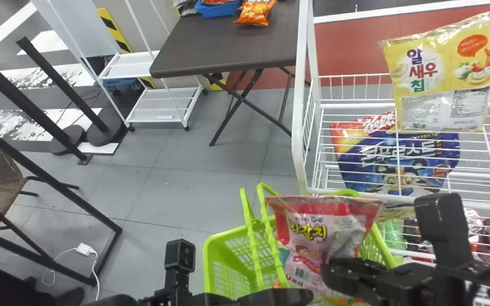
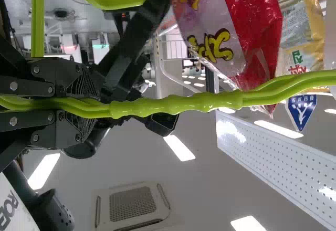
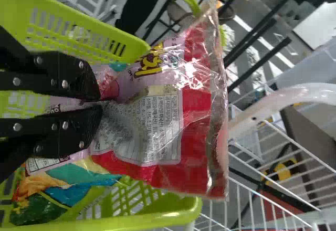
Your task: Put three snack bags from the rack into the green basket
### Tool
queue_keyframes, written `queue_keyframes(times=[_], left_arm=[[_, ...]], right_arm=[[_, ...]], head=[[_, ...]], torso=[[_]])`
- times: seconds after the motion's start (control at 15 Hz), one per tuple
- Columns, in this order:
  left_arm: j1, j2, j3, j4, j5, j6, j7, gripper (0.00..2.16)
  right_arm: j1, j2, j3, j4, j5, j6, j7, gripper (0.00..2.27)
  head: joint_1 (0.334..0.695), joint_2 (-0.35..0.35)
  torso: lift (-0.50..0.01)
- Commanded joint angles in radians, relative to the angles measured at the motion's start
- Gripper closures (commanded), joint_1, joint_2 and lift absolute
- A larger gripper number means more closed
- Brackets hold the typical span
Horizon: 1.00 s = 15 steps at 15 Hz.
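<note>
Snack bag hides part of green basket.

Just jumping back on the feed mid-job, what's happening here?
The right end effector is gripping a pink and red snack bag at the mouth of the green basket and has not let go. The left end effector has hold of the basket's handle. Colourful packaging shows below the gripped bag, and it is another snack bag. A yellow bag and a blue bag are on the rack.
</note>
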Motion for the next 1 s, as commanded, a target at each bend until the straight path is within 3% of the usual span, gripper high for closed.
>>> queue_keyframes(times=[0.0,0.2,0.27,0.33,0.4,0.47,0.6,0.67,0.8,0.93], left_arm=[[-0.009,0.001,0.006,0.002,0.0,0.001,-0.01,2.15],[-0.017,0.003,0.01,0.008,0.0,0.004,-0.01,2.15],[-0.018,0.004,0.011,0.009,0.0,0.004,-0.01,2.15],[-0.02,0.004,0.011,0.009,0.0,0.004,-0.01,2.15],[-0.024,0.004,0.011,0.011,-0.002,0.004,-0.01,2.15],[-0.027,0.004,0.01,0.012,-0.003,0.004,-0.01,2.15],[-0.032,0.004,0.006,0.018,-0.006,0.004,-0.01,2.15],[-0.035,0.004,0.003,0.023,-0.008,0.004,-0.01,2.15],[-0.033,0.004,-0.001,0.025,-0.009,0.004,-0.01,2.15],[-0.03,0.004,-0.001,0.028,-0.009,0.004,-0.01,2.15]], right_arm=[[0.023,-0.006,-0.082,-0.116,-0.023,0.093,0.014,0.05],[0.015,0.0,-0.346,-0.163,-0.179,0.102,0.031,0.06],[-0.005,0.01,-0.461,-0.16,-0.205,0.062,0.036,0.06],[-0.023,0.016,-0.535,-0.139,-0.19,0.013,0.036,0.06],[-0.054,0.016,-0.616,-0.094,-0.172,-0.042,0.036,0.06],[-0.084,0.013,-0.68,-0.042,-0.136,-0.097,0.036,0.06],[-0.144,-0.006,-0.745,0.075,-0.041,-0.211,0.039,0.06],[-0.178,-0.016,-0.759,0.148,0.014,-0.278,0.039,0.06],[-0.245,-0.035,-0.775,0.3,0.086,-0.423,0.037,0.06],[-0.328,-0.053,-0.782,0.447,0.135,-0.49,0.036,0.06]], head=[[0.695,0.35],[0.695,0.345],[0.695,0.304],[0.695,0.254],[0.695,0.122],[0.695,0.054],[0.695,-0.091],[0.695,-0.213],[0.695,-0.304],[0.695,-0.35]], torso=[[0.0],[0.0],[0.0],[0.0],[0.0],[0.0],[0.0],[0.0],[0.0],[0.0]])
